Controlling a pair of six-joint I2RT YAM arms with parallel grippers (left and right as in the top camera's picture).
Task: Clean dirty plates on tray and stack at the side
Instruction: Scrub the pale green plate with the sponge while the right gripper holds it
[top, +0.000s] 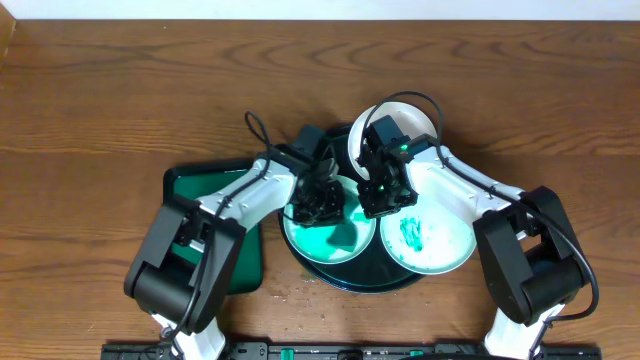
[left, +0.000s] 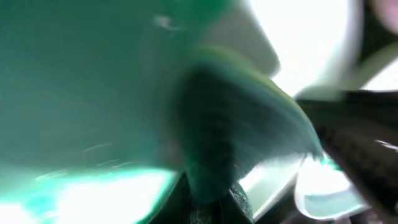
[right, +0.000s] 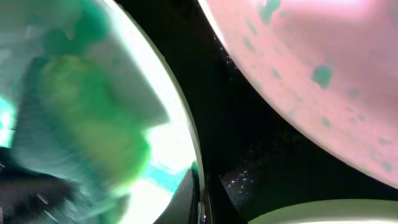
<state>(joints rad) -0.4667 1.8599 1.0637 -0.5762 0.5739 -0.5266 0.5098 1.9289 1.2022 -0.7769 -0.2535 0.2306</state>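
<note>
The round dark tray (top: 352, 282) is set on the wooden counter (top: 120, 100), and three white plates are carried on it. The left plate (top: 325, 245), smeared teal-green, is covered by both grippers. Its rim is pinched by the narrow jaws of the right gripper (top: 385, 192), as seen from the right wrist. A dark green cloth (left: 236, 137) appears to be clamped in the jaws of the left gripper (top: 318, 203), though that view is blurred. The right plate (top: 440, 240) is marked with green spots. The rear plate (top: 400, 112) is partly hidden by the right arm. A rectangular green tray (top: 190, 185) lies under the left arm.
</note>
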